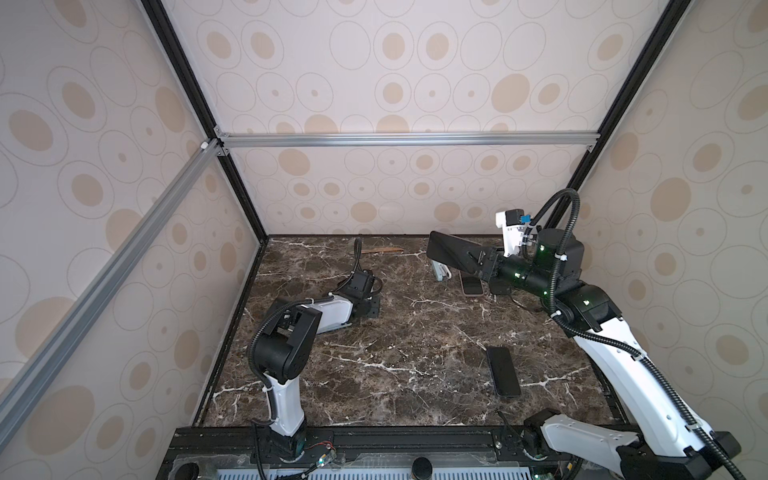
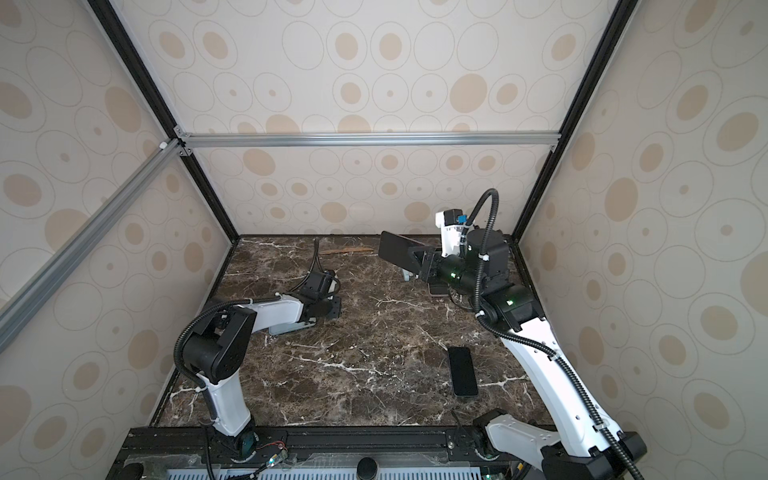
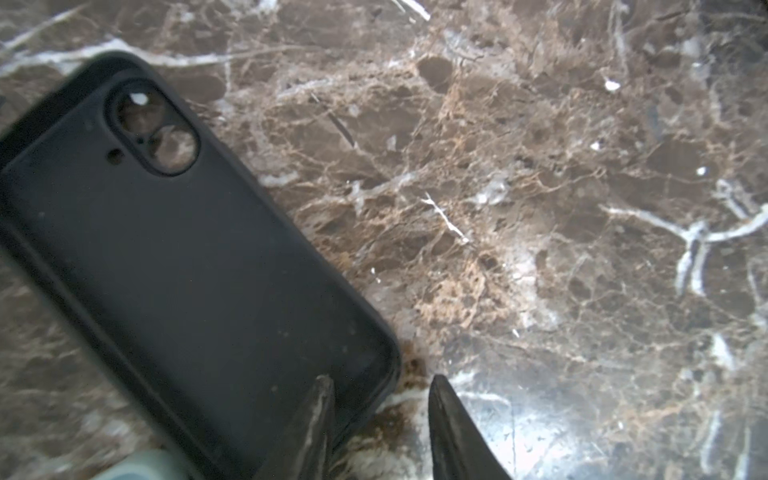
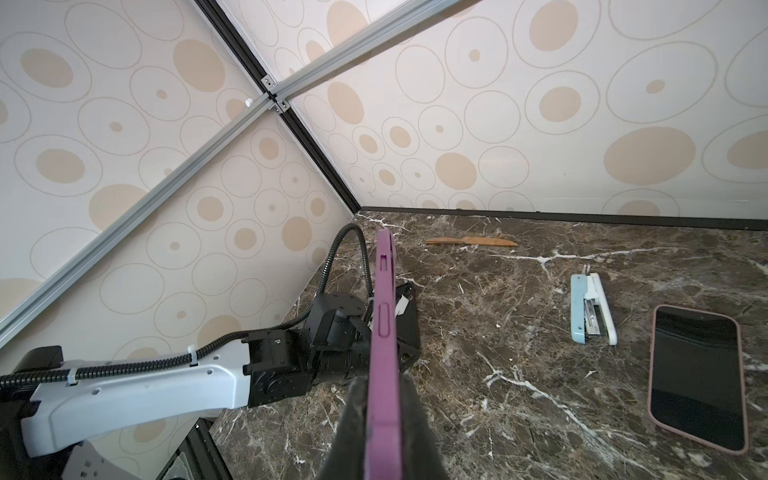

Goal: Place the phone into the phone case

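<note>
Case (image 3: 178, 257) rim, left end effector (image 3: 381, 380) astride

Purple case (image 4: 384, 332), black case (image 3: 187, 257), brown veined table (image 3: 540, 208)

Both top views: high at front, angled down over whole marble table (image 1: 415, 340). Left wrist: very close, angled down. Right wrist: high, facing back corner (image 4: 357, 210), shared with top views.
</note>
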Robot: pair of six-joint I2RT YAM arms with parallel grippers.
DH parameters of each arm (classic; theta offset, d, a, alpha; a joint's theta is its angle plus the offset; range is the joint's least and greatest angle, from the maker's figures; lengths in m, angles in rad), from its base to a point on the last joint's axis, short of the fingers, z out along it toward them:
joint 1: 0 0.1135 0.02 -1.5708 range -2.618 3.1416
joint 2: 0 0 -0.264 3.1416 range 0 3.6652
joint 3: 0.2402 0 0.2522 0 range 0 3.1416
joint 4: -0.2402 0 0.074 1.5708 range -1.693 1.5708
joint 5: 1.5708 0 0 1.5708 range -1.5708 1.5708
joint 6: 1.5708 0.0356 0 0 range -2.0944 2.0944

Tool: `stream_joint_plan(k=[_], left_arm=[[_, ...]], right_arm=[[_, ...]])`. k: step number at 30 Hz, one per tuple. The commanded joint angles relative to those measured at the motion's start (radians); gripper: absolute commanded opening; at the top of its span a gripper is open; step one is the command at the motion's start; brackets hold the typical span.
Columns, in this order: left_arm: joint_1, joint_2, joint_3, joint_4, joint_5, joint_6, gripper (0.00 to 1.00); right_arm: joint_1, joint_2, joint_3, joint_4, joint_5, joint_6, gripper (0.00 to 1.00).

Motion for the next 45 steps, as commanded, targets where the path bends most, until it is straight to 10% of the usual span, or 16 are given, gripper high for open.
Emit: stream_joint_plan(k=[1,24,37,45], left_arm=[[-0.008,0.012,0.009,-0.095,0.086,-0.027,0.39],[-0.277,0.026,-0.056,0.626,0.485,-0.850,0.54],[-0.029,-0.207,0.001,0.011,0.134,-0.287,0.58],[0.018,-0.114,-0.058,0.030,0.114,-0.226,0.46]], right_arm=[[-0.002,-0.037,0.002,0.045,0.014,-0.001,0.00],[-0.003,-0.072,0.039,-0.096,0.138,-0.046,0.00],[0.077,-0.024,-0.137,-0.045,0.124,0.217,0.00],[0.228,0.237,-0.279,0.233,0.074,0.393,0.00]])
